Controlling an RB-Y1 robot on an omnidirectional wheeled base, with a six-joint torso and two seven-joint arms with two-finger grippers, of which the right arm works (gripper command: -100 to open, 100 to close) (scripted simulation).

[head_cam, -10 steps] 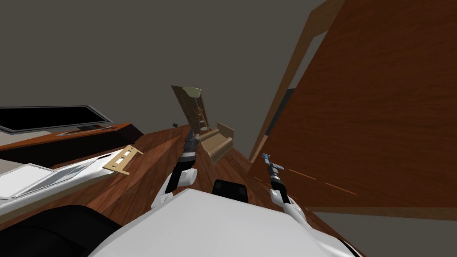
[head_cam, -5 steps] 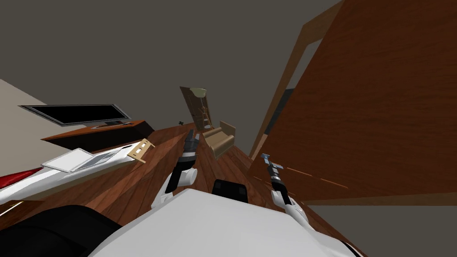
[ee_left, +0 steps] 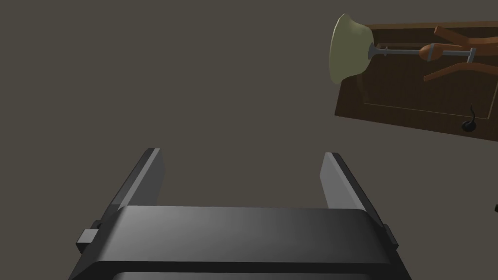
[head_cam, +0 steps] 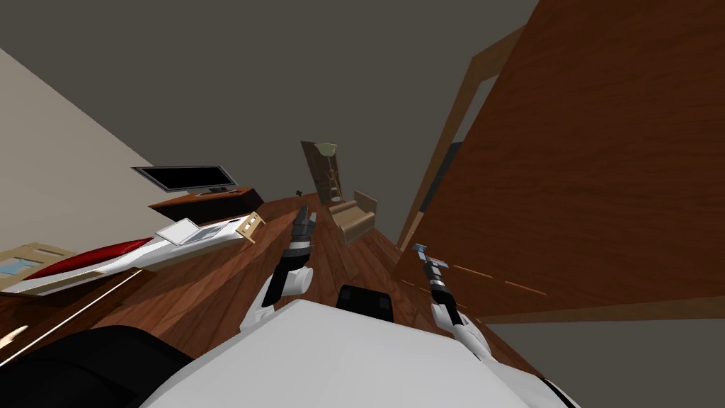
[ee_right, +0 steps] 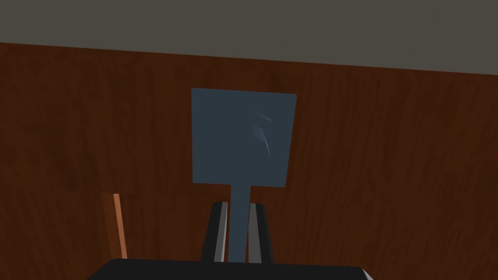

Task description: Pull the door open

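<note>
light is dim and even, with no visible source, no glare and no cast shadows on the reddish-brown plank floor (head_cam: 212, 297). the robot's white body is the brightest surface. the large reddish-brown wooden door (head_cam: 602, 177) reads darker in the right wrist view. the dark blue-grey door handle with a square plate (ee_right: 243, 136) carries a few pale streaks of sheen. the left gripper (ee_left: 241, 155) has a soft grey gradient across its dark body. the head view is rolled, with straight edges splaying toward the corners. everything is sharp.

Wooden floor (head_cam: 212, 297) carries a tan armchair (head_cam: 354, 218); also a dark television stand (head_cam: 205, 206).
</note>
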